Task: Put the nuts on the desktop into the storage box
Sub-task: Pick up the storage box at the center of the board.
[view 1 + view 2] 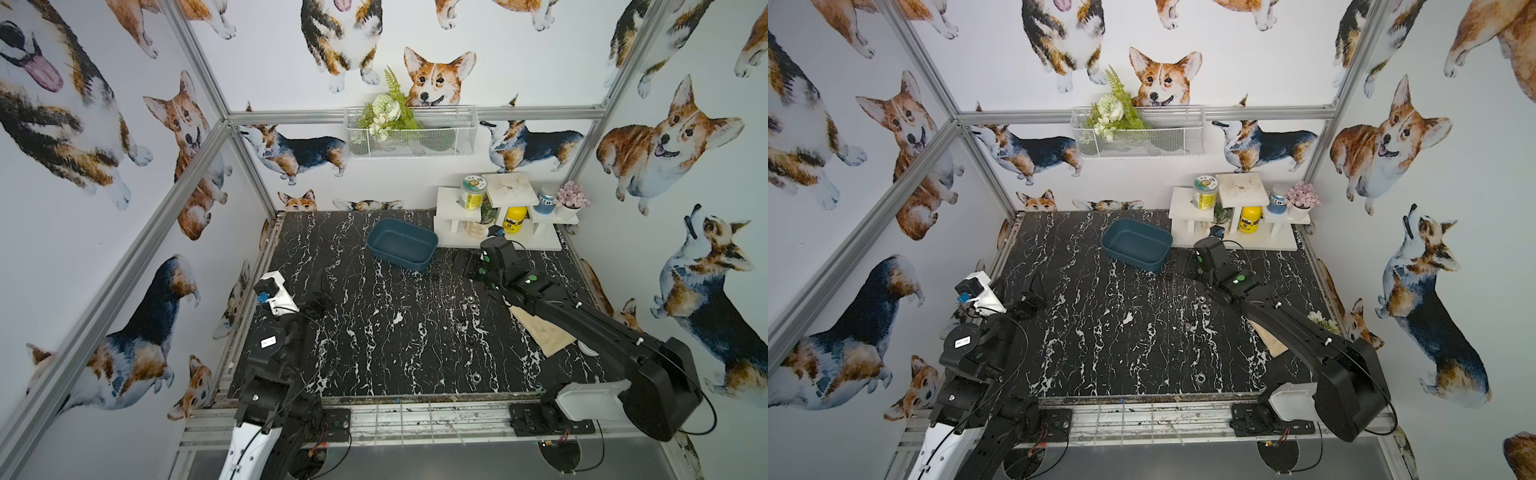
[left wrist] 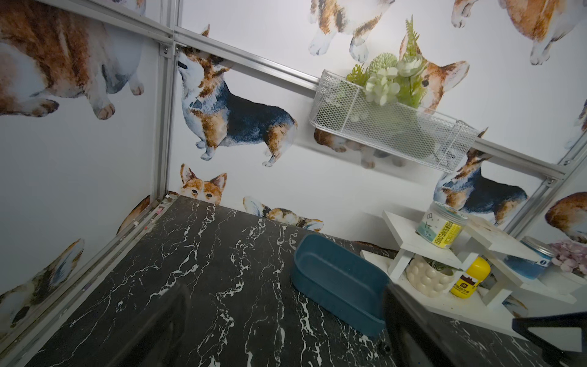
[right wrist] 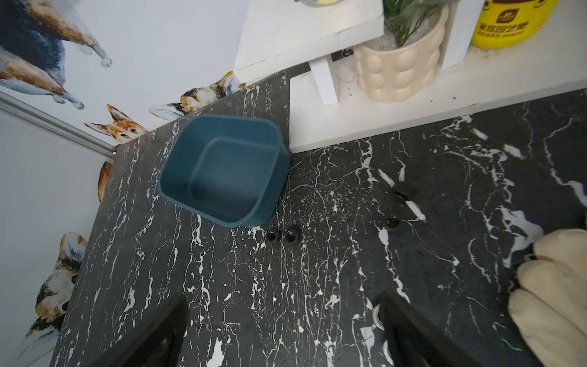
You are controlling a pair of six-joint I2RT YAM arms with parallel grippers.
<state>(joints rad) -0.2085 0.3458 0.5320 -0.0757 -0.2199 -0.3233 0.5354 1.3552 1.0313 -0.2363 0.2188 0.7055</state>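
The nuts are all out on the bench [image 1: 374,353]; none shows in the box [image 1: 401,245], whose floor is bare.

Farthest from the box, a lone silver nut [image 1: 476,377] lies by the bench's front edge. A loose group of nuts [image 1: 473,305] sits about halfway between it and the box. They are small hexagonal rings, flat and low on a hard, glossy, white-veined black slab. Fingers coming down on one could skid off it or flick it away.

The left tool [image 1: 318,291] hangs well off to the box's side, spread wide and empty. The right tool [image 3: 282,302] hovers just short of the box, also spread wide and holding nothing. In the right wrist view a silver nut [image 3: 377,314] peeps out from behind one finger, so a careless descent might pin or scatter it. A cream, padded, glove-like cloth [image 3: 556,286] lies beyond that finger and could snag.

Just in front of the box wall sit two black nuts [image 3: 281,236] side by side, with a third black nut [image 3: 392,221] apart from them. Dark on dark, they are easy to miss, and a grab at one of the pair may shove its neighbour.

The box is smooth teal plastic, shallow and round-cornered. It looks light, so a bump could slide it against the white shelf [image 3: 381,127] just beside it.
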